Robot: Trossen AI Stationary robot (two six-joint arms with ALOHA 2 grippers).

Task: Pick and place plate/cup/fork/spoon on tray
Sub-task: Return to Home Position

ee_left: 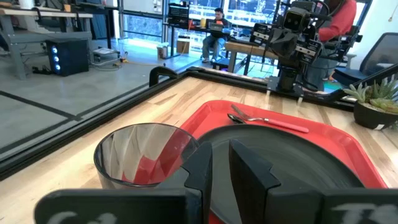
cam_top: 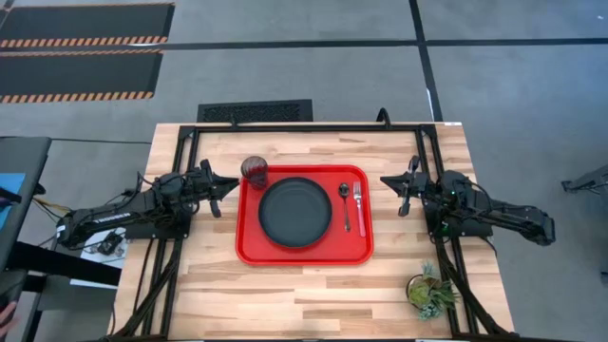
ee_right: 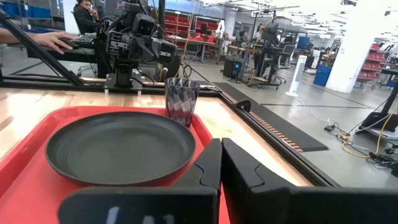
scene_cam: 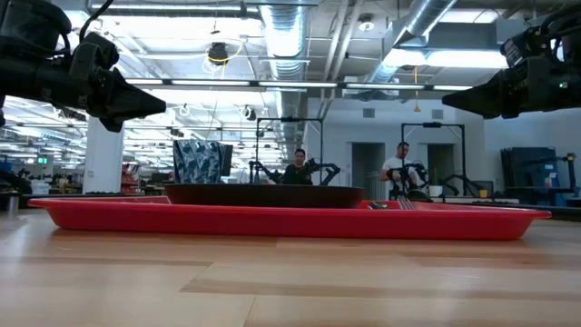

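The red tray (cam_top: pixel 249 249) lies in the middle of the table. The dark plate (cam_top: pixel 295 213) rests flat on it. The cup (cam_top: pixel 254 170) stands upright at the tray's far left corner. The dark spoon (cam_top: pixel 344 203) and the red-handled fork (cam_top: pixel 359 205) lie side by side on the tray, right of the plate. My left gripper (cam_top: pixel 233 185) is slightly open and empty, above the table just left of the tray, near the cup (ee_left: pixel 144 155). My right gripper (cam_top: pixel 385 180) is shut and empty, just right of the tray.
A small potted plant (cam_top: pixel 432 293) stands near the table's near right corner. Black frame rails (cam_top: pixel 180 152) run along the table's left, right and far sides. People sit at desks in the room beyond (scene_cam: pixel 300 168).
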